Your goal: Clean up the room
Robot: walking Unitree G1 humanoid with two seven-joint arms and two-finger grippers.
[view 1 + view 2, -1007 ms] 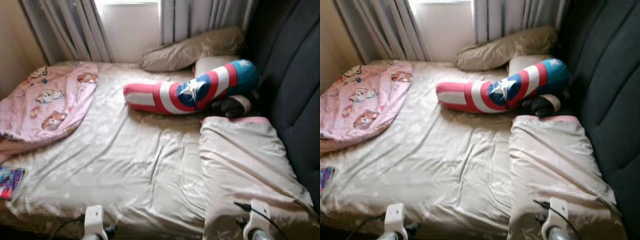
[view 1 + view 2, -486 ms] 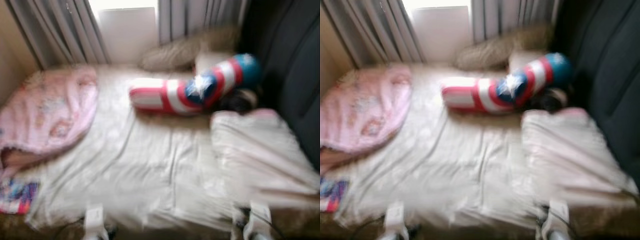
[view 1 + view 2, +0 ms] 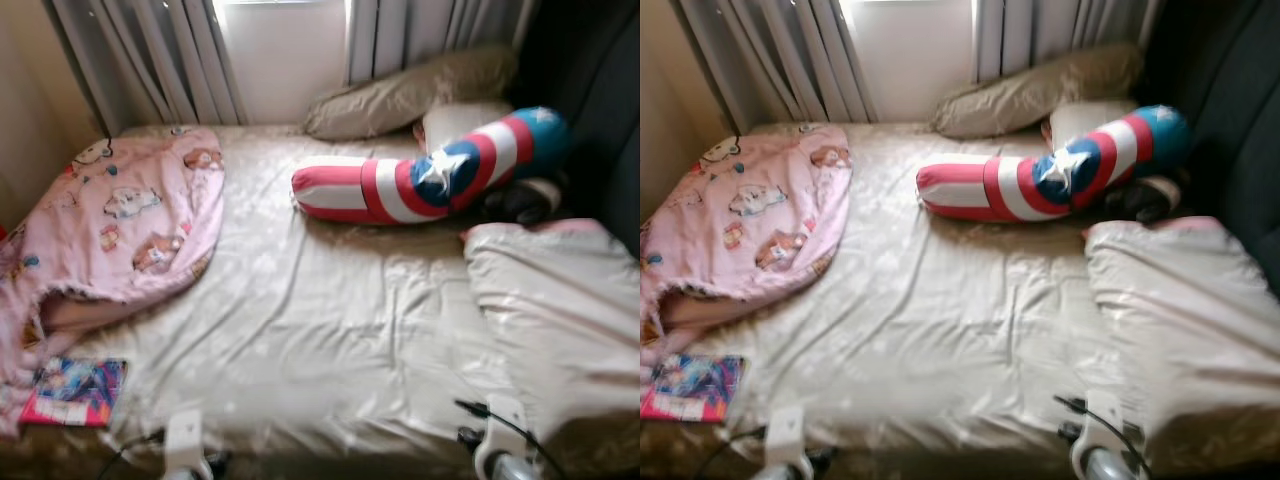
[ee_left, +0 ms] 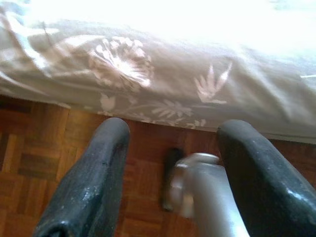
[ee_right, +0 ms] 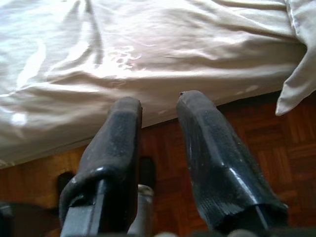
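- Bed (image 3: 330,330) with beige sheet; pink blanket (image 3: 120,220) at 9 o'clock, striped star pillow (image 3: 430,180) at 1 o'clock, colourful book (image 3: 75,390) at 8 o'clock.
- Left pincer (image 4: 170,143) open, empty, over parquet floor (image 4: 29,158).
- Right pincer (image 5: 160,116) slightly parted, empty, at bed edge.

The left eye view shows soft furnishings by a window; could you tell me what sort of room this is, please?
Most likely a bedroom, perhaps a child's: a bed with a beige sheet, a pillow by the curtains, a pink cartoon blanket and a star-striped bolster.
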